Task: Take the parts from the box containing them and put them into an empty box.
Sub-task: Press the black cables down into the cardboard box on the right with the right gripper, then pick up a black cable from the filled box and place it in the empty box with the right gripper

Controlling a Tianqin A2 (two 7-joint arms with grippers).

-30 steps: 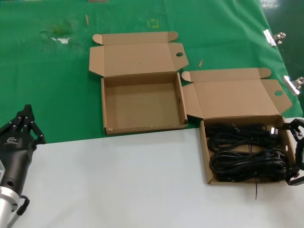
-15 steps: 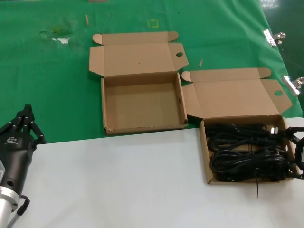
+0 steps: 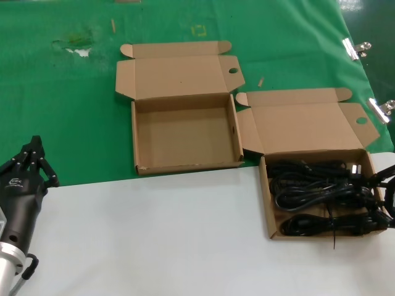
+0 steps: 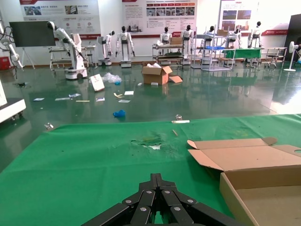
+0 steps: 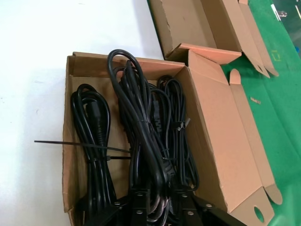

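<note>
Two open mailer cartons on a green-and-white worktop; right gripper closing on a cord bundle in the right-hand carton.

Left gripper (image 3: pixel 32 161): parked near the left edge, where the green cloth (image 3: pixel 62 111) meets the white surface (image 3: pixel 154 234), fingers drawn together to a point, holding nothing. Empty box (image 3: pixel 185 137): on the green cloth at mid-worktop, lid folded back toward the far edge, interior bare. Box containing them (image 3: pixel 266 203): near the right edge on the white surface, its lid lying back onto the green cloth just beside the empty carton. Parts (image 3: pixel 321 191): black looped power cords lying lengthwise inside this carton, a thin black tie (image 5: pixel 80 146) sticking out of one bundle. Right gripper (image 5: pixel 157 200): at the carton's right end, closing around the middle cord bundle. Two metal clips (image 3: pixel 364 74): along the right edge.
</note>
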